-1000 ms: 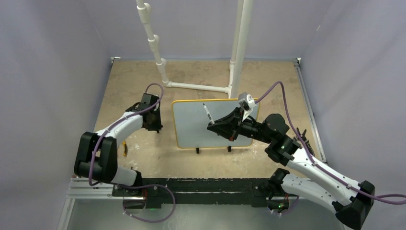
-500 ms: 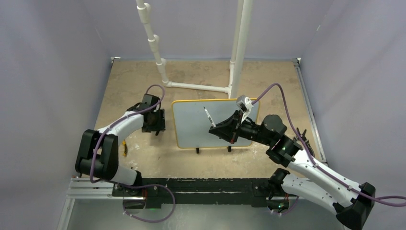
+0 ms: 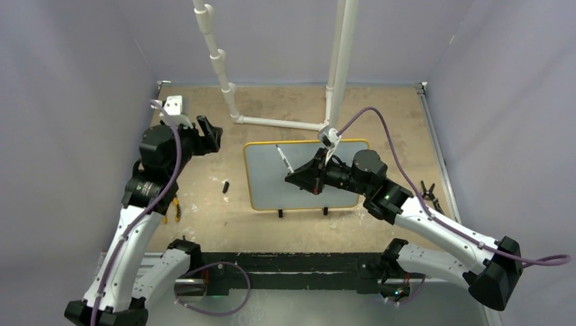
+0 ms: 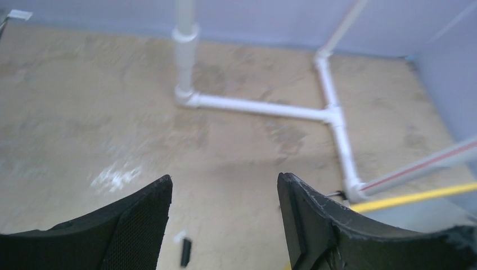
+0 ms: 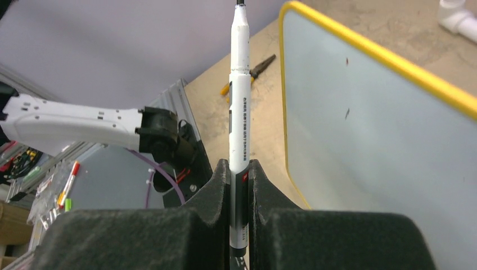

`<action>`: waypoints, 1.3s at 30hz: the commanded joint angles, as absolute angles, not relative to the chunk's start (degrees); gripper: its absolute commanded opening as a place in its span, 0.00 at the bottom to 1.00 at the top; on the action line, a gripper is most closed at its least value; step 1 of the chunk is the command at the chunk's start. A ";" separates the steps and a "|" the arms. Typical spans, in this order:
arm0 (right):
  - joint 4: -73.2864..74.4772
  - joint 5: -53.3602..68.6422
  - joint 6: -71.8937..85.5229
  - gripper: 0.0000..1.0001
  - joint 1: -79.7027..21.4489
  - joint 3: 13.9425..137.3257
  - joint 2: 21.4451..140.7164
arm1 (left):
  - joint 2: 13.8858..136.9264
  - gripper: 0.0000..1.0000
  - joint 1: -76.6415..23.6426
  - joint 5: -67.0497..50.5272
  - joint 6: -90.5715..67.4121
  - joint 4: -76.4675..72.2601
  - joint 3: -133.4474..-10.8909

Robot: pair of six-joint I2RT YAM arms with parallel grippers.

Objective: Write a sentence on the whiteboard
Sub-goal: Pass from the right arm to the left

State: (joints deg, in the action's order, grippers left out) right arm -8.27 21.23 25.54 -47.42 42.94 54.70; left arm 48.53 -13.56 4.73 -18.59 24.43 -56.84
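Note:
The whiteboard (image 3: 306, 178), pale with a yellow frame, stands on two small black feet mid-table. The sentence is out of view; in the right wrist view the whiteboard (image 5: 382, 135) shows only two tiny dark marks. My right gripper (image 3: 293, 178) is shut on a white marker (image 3: 281, 157), held in front of the board's left half with its tip pointing up and away. The marker (image 5: 239, 101) sits upright between the right gripper (image 5: 239, 169) fingers. My left gripper (image 3: 207, 132) hangs open and empty, raised left of the board. A black marker cap (image 3: 225, 185) lies on the table.
A white pipe frame (image 3: 278, 123) stands behind the board, and the pipe frame (image 4: 259, 107) fills the left wrist view beyond the open left gripper (image 4: 225, 185). Yellow-handled pliers (image 3: 176, 209) lie at the left, black pliers (image 3: 428, 193) at the right. The cap (image 4: 185, 251) lies below the left fingers.
My left gripper opened, left the black cap on the table and rose up and back to the left. My right gripper carried the marker slightly left and down.

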 commanded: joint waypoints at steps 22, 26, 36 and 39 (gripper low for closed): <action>-14.91 12.97 23.63 0.00 -51.18 61.12 68.79 | 51.31 0.88 -13.58 -45.92 -35.65 7.17 -64.56; -14.24 12.78 23.07 0.00 -51.79 62.30 70.20 | 52.80 0.88 -13.61 -44.43 -38.10 6.17 -64.82; -12.67 7.03 21.12 0.00 -54.18 64.95 72.58 | 55.55 0.64 -16.96 -41.22 -44.95 -0.16 -63.38; -12.57 5.57 20.63 0.00 -54.39 65.68 72.69 | 56.38 0.50 -18.45 -39.41 -45.23 3.37 -63.39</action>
State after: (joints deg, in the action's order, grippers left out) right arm -12.08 9.23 22.55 -53.98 62.08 73.03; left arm 55.33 -16.80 -42.13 -43.40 2.70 -62.57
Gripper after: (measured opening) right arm 0.071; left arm 0.568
